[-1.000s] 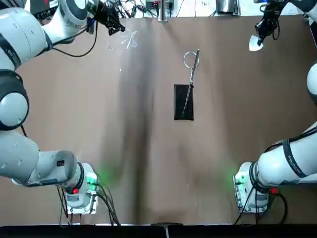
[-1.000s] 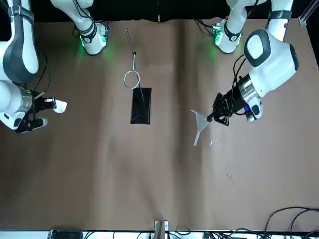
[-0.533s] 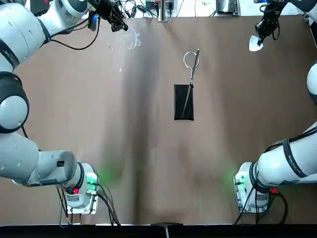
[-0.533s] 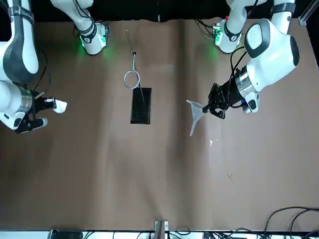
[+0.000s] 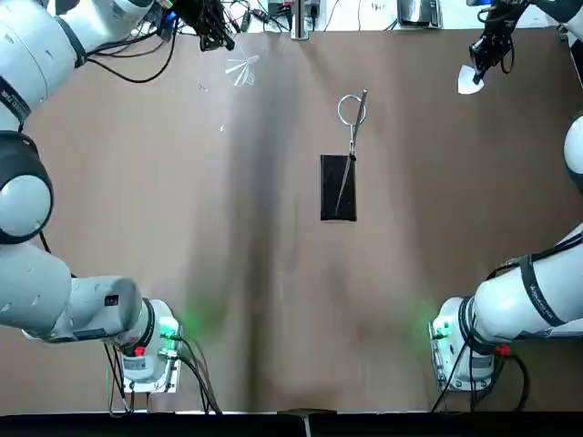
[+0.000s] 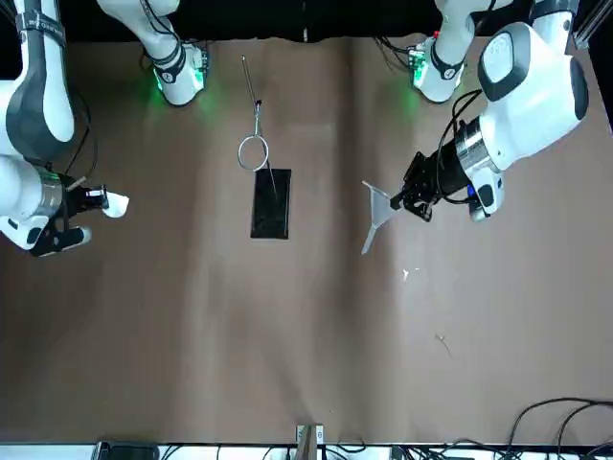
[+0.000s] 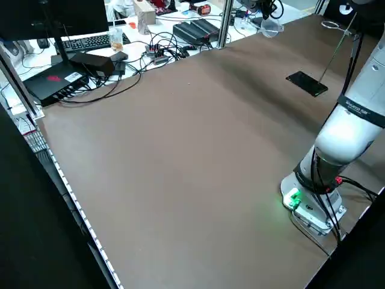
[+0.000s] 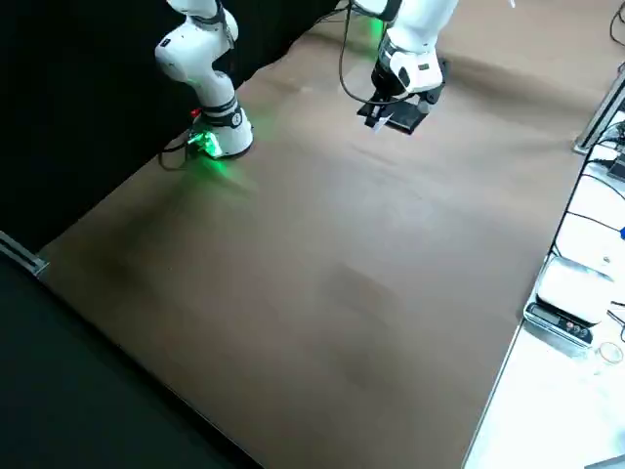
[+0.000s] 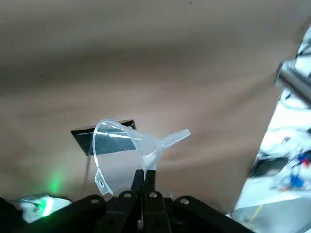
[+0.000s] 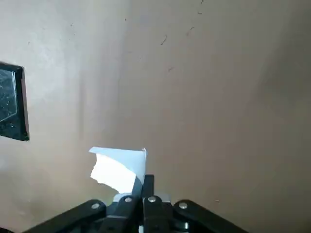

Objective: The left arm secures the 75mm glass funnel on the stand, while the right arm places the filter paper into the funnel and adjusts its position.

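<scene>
The clear glass funnel [image 5: 241,68] hangs tilted above the far left of the table, its rim pinched by my left gripper [image 5: 219,38], which is shut on it. In the left wrist view the funnel [image 9: 121,145] sits just beyond the closed fingertips. The stand's black base [image 5: 337,187] lies mid-table, and its rod leans away to the wire ring [image 5: 351,109], which holds nothing. At the far right my right gripper [image 5: 480,64] is shut on the white filter paper [image 5: 469,82], also in the right wrist view [image 10: 119,167].
Brown paper covers the table [image 5: 273,273]. Cables, boxes and a metal post [image 5: 299,18] line the far edge behind the left gripper. Both arm bases [image 5: 150,350] stand at the near corners. Open surface lies between the stand and each gripper.
My left gripper has lifted the funnel higher off the table and changed its tilt. The right gripper with the filter paper has barely moved.
</scene>
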Robot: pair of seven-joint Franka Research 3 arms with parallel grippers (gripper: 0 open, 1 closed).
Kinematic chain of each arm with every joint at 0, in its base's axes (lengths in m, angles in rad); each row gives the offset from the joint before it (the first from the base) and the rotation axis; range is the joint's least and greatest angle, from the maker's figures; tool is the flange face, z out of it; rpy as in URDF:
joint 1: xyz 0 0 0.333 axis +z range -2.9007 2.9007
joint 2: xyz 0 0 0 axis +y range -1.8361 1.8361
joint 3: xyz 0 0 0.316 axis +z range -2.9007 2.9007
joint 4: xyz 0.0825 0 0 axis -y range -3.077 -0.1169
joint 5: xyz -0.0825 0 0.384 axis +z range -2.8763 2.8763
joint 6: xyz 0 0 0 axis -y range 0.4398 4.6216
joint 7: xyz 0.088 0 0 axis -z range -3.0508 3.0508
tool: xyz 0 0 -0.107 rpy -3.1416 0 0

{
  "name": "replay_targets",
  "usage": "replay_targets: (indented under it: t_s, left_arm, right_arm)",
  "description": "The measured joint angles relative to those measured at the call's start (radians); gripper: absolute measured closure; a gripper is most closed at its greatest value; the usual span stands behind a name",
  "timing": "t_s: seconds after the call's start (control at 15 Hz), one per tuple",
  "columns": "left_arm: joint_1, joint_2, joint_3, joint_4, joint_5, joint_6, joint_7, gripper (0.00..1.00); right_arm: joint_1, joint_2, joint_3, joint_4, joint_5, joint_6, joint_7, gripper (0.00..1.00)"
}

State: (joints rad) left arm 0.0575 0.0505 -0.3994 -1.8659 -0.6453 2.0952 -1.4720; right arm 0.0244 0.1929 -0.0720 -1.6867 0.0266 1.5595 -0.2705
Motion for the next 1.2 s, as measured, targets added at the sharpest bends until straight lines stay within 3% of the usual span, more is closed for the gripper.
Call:
replay_targets:
  t_s: [0.33, 0.73, 1.2]
  left_arm:
    - [0.006, 0.013, 0.001, 0.061, 0.0, -0.124, 0.283, 0.97]
    - [-0.009, 0.041, -0.001, 0.073, 0.002, -0.148, 0.548, 0.97]
    - [-0.022, 0.081, -0.004, 0.127, 0.038, -0.151, 0.605, 0.97]
  right_arm:
    - [0.0, 0.0, 0.0, -0.001, 0.0, 0.0, 0.0, 0.99]
    - [0.0, 0.0, 0.0, -0.001, 0.0, 0.0, 0.0, 0.99]
    - [0.0, 0.0, 0.0, -0.001, 0.0, 0.0, 0.0, 0.99]
